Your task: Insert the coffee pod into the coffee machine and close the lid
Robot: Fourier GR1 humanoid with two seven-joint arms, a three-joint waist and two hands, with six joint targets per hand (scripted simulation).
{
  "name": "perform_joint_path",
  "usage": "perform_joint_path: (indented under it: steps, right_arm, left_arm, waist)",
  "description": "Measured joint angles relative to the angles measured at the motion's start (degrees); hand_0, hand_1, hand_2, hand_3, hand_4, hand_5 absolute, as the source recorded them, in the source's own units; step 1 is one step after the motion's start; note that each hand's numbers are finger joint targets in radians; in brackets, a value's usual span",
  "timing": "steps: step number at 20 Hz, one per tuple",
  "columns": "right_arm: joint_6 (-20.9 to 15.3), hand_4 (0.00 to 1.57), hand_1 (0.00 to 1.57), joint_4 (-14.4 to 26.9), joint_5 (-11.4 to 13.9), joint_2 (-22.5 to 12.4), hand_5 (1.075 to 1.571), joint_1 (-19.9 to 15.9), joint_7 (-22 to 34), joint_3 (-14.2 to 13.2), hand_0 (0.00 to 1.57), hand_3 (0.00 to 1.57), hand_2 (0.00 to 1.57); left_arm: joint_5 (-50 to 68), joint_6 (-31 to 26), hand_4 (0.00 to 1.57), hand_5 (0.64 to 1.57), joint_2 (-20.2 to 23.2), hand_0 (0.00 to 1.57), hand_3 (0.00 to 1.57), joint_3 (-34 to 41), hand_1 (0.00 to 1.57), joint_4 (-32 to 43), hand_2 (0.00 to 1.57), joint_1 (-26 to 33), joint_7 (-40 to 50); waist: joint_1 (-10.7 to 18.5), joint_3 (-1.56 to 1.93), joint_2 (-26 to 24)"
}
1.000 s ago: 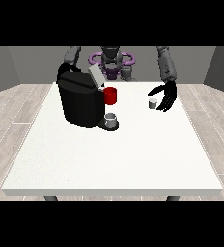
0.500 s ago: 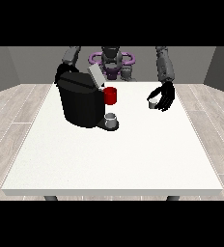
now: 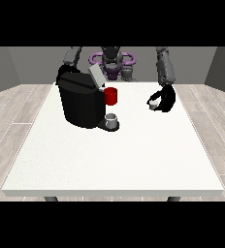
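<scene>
The robot hand [image 3: 164, 99] at the view's right is at table height, fingers curled around the coffee pod [image 3: 153, 104]. The coffee machine [image 3: 81, 99] stands far left on the counter [image 3: 114, 155], lid [image 3: 96, 75] raised.

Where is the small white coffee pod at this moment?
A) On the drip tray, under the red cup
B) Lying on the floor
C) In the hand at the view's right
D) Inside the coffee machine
C: the coffee pod sits within the curled fingers of the hand at the view's right, apart from the coffee machine, whose lid stands open.
</scene>
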Motion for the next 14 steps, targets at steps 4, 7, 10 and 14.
perform_joint_path:
  steps: [4, 7, 10, 14]
  right_arm:
    - [0.27, 0.46, 0.0, 1.95, -1.18, -0.49, 1.571, -0.44, -0.74, -1.66, 0.0, 0.0, 0.0]
    - [-0.17, 0.49, 0.0, 3.92, -0.96, -0.07, 1.571, -0.33, -1.08, -1.71, 0.0, 0.0, 0.0]
    - [0.44, 0.51, 0.0, 5.45, -1.38, -0.69, 1.571, 0.14, -1.48, -2.36, 0.0, 0.0, 0.0]
    - [0.62, 0.47, 0.0, 7.37, -1.1, -1.12, 1.571, -0.49, -1.67, -2.51, 0.0, 0.0, 0.0]
  left_arm:
    - [-0.84, -0.82, 0.56, 1.571, -0.21, 1.42, 1.42, -0.4, 1.42, -0.02, 1.46, -0.88, -1.68]
    - [-0.89, -3.42, 0.62, 1.571, -0.32, 1.45, 1.39, -0.95, 1.45, -1.21, 1.45, -2.52, -2.61]
    - [-0.81, -4.97, 0.59, 1.571, -0.8, 1.34, 1.36, -1.2, 1.34, -2.53, 1.4, -3.45, -3.46]
    - [-0.64, -8.41, 0.53, 1.571, -1.1, 1.26, 1.3, -1.44, 1.26, -4.33, 1.32, -6.48, -2.25]
  waist:
    - [0.94, -0.03, -0.55]
    - [1.73, -0.05, -1.94]
    - [2.03, -0.04, -3.43]
    - [2.24, -0.04, -5.04]
